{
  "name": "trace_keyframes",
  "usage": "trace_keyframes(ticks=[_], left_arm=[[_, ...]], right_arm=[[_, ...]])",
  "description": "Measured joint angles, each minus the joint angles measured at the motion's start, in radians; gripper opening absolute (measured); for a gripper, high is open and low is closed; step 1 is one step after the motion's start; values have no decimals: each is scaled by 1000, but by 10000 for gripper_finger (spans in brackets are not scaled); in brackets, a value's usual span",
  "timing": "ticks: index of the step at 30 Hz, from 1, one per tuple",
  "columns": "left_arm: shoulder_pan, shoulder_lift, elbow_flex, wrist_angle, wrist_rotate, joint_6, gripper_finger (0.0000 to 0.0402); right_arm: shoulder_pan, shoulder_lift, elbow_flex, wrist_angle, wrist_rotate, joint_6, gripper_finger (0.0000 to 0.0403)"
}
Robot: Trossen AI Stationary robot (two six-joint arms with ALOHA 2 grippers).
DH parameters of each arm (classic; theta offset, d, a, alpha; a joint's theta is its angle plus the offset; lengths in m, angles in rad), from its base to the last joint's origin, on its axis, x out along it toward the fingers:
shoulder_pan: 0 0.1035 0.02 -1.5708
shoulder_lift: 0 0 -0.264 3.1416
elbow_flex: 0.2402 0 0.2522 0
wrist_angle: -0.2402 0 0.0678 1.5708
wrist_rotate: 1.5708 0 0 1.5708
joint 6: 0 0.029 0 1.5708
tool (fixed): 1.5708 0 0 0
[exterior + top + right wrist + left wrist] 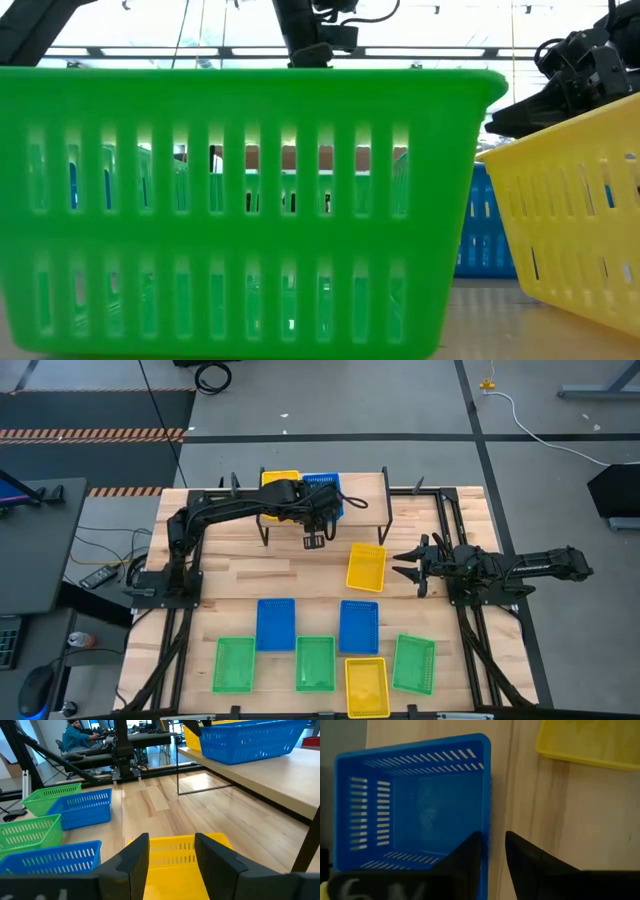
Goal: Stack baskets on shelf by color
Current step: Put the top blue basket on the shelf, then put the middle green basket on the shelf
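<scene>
On the shelf (362,495) at the far side stand a yellow basket (279,480) and a blue basket (326,488), side by side on their bottoms. My left gripper (492,837) hangs above the shelf's near edge, beside the blue basket's near rim (487,795). It is open by a narrow gap with nothing in it. My right gripper (400,565) waits open at the right, pointing at a lone yellow basket (365,566) on the table. Several more baskets lie near the front: blue (275,623), green (314,662) and yellow (366,685).
The shelf's thin black legs (178,770) stand on the slatted tabletop (230,585). In the low view a green basket (250,200) fills most of the picture, with a yellow one (580,220) beside it. A person (77,737) sits at a desk beyond the table.
</scene>
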Motion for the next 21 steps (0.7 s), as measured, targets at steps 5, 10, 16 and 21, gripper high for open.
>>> trace_keyframes(ticks=[5, 10, 16, 21], left_arm=[[-6, 0, 0, -3, -57, 1, 99], [-13, 0, 39, -33, -134, 11, 100], [-55, -2, 153, -32, -107, -23, 101], [-131, -1, 166, -29, -62, -31, 101]], right_arm=[[0, 0, 0, 0, 0, 7, 165], [0, 0, 0, 0, 0, 7, 165], [0, 0, 0, 0, 0, 7, 165], [0, 0, 0, -1, 0, 7, 165]])
